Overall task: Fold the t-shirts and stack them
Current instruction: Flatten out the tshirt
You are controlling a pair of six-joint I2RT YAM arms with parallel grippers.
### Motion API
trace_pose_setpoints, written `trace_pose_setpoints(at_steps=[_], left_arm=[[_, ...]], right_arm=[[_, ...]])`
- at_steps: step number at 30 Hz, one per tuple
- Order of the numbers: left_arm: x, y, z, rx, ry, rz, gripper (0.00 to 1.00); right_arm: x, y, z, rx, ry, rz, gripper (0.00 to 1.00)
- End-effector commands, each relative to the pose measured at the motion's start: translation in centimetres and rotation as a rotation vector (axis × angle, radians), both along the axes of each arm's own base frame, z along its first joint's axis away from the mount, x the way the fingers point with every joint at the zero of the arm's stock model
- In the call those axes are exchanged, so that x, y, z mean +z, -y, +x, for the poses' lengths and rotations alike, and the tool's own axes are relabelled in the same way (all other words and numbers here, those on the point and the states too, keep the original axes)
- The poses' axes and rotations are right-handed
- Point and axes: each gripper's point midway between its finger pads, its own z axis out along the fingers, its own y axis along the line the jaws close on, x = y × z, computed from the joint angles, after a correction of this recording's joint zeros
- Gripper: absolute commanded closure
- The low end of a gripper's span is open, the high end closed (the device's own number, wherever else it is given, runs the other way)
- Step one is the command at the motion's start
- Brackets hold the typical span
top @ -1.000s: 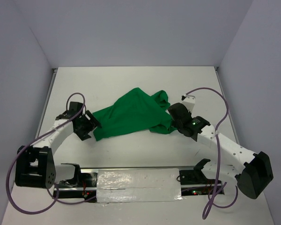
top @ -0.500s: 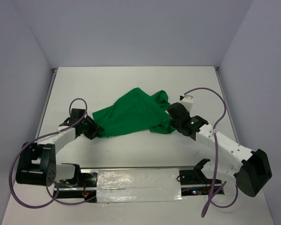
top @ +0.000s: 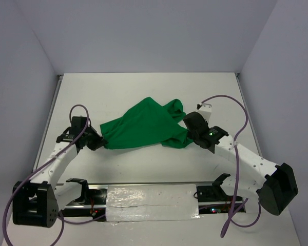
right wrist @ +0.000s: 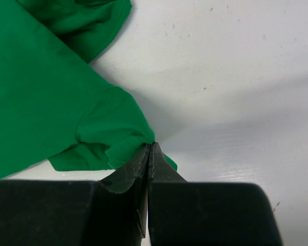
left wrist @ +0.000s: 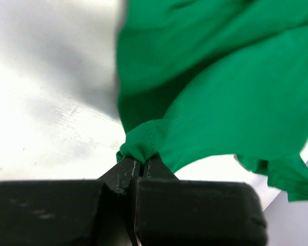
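Note:
A bright green t-shirt [top: 143, 124] lies crumpled and stretched across the middle of the white table. My left gripper [top: 97, 140] is shut on the shirt's left corner; in the left wrist view a bunched fold of green t-shirt [left wrist: 231, 97] is pinched at the left gripper [left wrist: 140, 163], lifted a little off the table. My right gripper [top: 187, 134] is shut on the shirt's right edge; in the right wrist view the t-shirt [right wrist: 46, 97] has a hem caught at the tips of the right gripper [right wrist: 149, 149].
White walls close in the table on the left, back and right. A black rail with silver tape [top: 149, 197] runs along the near edge between the arm bases. Purple cables [top: 231, 102] loop off both arms.
My left gripper has moved onto the shirt's left corner and shut on it, then pulled it slightly left. The right gripper has stayed shut on the right edge.

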Motion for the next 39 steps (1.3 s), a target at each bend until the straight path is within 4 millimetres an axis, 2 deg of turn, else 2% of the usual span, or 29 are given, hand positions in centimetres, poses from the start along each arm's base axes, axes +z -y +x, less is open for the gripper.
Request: trace_pose_setpoints(at_steps=[1, 6, 12, 13, 16, 17, 18, 19, 22, 24, 25, 27, 29, 32, 33, 35, 36, 39], left_arm=[[2.2, -0.2, -1.4, -0.068, -0.013, 0.044, 0.99], [1.7, 0.2, -3.5, -0.126, -0.081, 0.037, 1.0], [2.9, 0.5, -4.4, -0.158, -0.109, 0.032, 0.98], [3.1, 0.6, -4.5, -0.168, -0.109, 0.029, 0.87], [2.3, 1.3, -4.5, -0.171, -0.119, -0.017, 0.77], [2.0, 2.0, -3.7, -0.18, -0.099, -0.053, 0.74], [1.0, 3.4, -4.8, -0.214, -0.13, -0.129, 0.7], [0.7, 4.3, -5.0, -0.209, -0.142, -0.177, 0.52], [-0.1, 7.9, -6.9, -0.33, -0.153, -0.215, 0.18], [-0.5, 7.8, -7.2, -0.342, -0.17, -0.135, 0.13], [-0.7, 8.1, -7.7, -0.363, -0.185, -0.097, 0.13], [-0.7, 6.9, -7.2, -0.324, -0.185, 0.015, 0.15], [-0.1, 7.8, -7.2, -0.362, -0.155, 0.047, 0.17], [-0.4, 8.1, -7.7, -0.376, -0.17, 0.141, 0.18], [-1.0, 8.3, -8.2, -0.396, -0.201, 0.161, 0.19], [-1.7, 7.5, -7.9, -0.341, -0.228, 0.226, 0.19], [-2.3, 6.2, -8.3, -0.311, -0.255, 0.302, 0.19], [-2.3, 4.5, -8.9, -0.199, -0.26, 0.334, 0.17]], right_arm=[[2.8, 0.3, 1.0, -0.015, 0.068, -0.001, 1.0], [4.2, 0.8, 0.7, -0.021, 0.091, 0.003, 1.0], [6.2, 2.8, -0.5, -0.056, 0.121, -0.034, 1.0], [6.8, 3.0, -0.6, -0.052, 0.137, -0.033, 1.0], [6.9, 3.2, -0.5, -0.056, 0.149, -0.044, 1.0], [6.3, 3.3, -0.4, -0.058, 0.136, -0.056, 1.0], [5.9, 3.2, -0.4, -0.058, 0.129, -0.061, 1.0], [5.5, 3.2, -0.4, -0.063, 0.119, -0.063, 1.0], [4.2, 2.9, -0.1, -0.063, 0.096, -0.068, 1.0], [3.7, 2.8, 0.2, -0.067, 0.091, -0.066, 1.0], [3.6, 2.8, 0.3, -0.068, 0.088, -0.063, 1.0], [3.6, 2.6, 0.6, -0.064, 0.087, -0.057, 1.0], [3.7, 2.4, 0.9, -0.059, 0.086, -0.047, 1.0], [4.2, 2.1, 1.3, -0.054, 0.092, -0.037, 1.0], [4.3, 1.9, 1.4, -0.052, 0.092, -0.034, 1.0], [4.3, 1.7, 1.5, -0.045, 0.092, -0.028, 1.0], [4.3, 1.7, 1.5, -0.045, 0.089, -0.03, 1.0], [4.1, 1.7, 1.4, -0.042, 0.084, -0.032, 1.0]])
